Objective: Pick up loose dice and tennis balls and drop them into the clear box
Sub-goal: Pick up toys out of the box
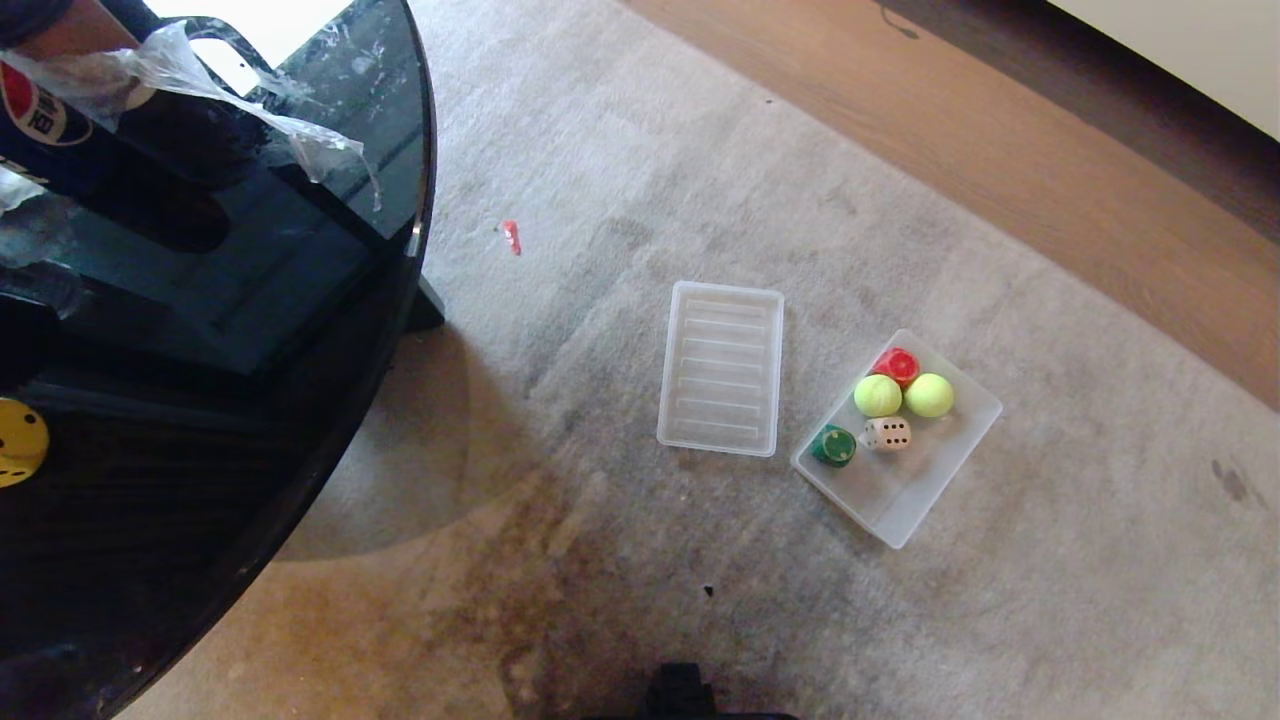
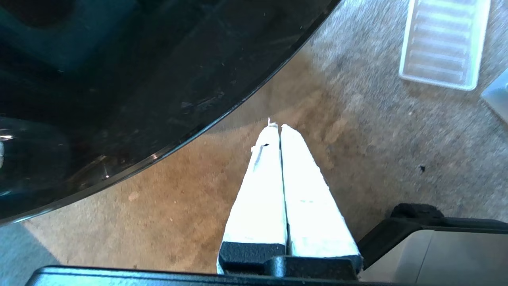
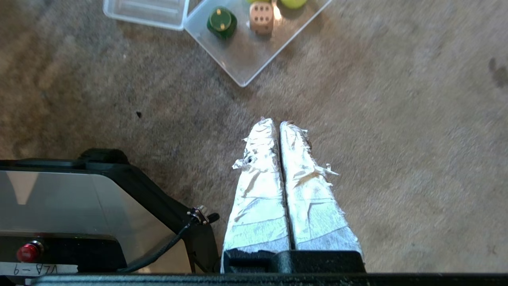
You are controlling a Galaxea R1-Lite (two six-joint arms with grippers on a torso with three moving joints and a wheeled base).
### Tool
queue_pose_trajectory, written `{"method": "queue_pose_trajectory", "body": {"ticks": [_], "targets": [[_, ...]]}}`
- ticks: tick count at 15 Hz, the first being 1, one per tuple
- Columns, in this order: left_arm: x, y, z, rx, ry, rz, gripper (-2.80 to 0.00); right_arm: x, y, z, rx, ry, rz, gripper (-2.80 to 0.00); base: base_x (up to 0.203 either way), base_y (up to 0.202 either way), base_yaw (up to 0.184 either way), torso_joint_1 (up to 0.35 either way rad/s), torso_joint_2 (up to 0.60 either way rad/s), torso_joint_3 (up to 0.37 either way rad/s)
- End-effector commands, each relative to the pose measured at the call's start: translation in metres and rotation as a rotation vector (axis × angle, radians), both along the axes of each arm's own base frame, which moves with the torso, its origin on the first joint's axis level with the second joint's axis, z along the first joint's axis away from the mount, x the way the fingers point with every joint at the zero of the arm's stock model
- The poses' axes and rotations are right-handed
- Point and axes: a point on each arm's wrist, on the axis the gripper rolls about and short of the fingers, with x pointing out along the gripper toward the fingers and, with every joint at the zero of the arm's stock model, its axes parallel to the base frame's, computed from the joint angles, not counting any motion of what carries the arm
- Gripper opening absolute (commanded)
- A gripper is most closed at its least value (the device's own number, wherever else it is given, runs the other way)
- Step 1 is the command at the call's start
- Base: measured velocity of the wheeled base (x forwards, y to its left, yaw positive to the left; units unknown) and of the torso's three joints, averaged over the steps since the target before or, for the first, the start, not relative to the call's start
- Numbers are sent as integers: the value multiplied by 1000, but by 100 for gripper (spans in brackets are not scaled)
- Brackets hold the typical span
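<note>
Head view: the clear box (image 1: 935, 490) lies on the grey carpet (image 1: 620, 150), just beside a ribbed translucent lid (image 1: 720, 367) that rests flat to its left. Inside the box are two yellow-green tennis balls (image 1: 878, 395) (image 1: 929, 395) side by side, a beige die (image 1: 887, 433) with dark pips, a red die (image 1: 897, 366) at the far wall and a green die (image 1: 833, 445) near the corner by the lid. A bright yellow die (image 1: 20, 441) shows at the picture's left edge, lying on the dark glass table (image 1: 400, 120). It appears to be the one loose piece left.

Left wrist view: the left gripper (image 2: 280, 128) hangs over the carpet near the table's rim, its white-wrapped fingers pressed together, holding nothing. Right wrist view: the right gripper (image 3: 278, 123) likewise hangs closed and empty, well short of the box.

Handling, as judged: the yellow die should be rigid, light and smooth-faced with rounded corners, so a grip across two opposite flat faces, centred, would resist twisting out. The tennis balls are felted, slightly yielding and apt to roll; hold them across the widest girth. The thin-walled box may slide if nudged.
</note>
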Motion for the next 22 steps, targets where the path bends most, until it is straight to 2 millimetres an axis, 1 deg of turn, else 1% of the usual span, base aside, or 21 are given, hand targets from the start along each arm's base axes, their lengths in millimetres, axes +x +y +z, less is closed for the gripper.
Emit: {"method": "queue_pose_trajectory", "body": {"ticks": [1, 22], "targets": [[0, 0, 0, 0, 1, 0, -280, 0, 0, 0, -1, 4, 1, -280, 0, 0, 0, 2, 1, 198], [0, 0, 0, -2, 2, 0, -280, 0, 0, 0, -1, 4, 1, -280, 0, 0, 0, 2, 3, 203]]}}
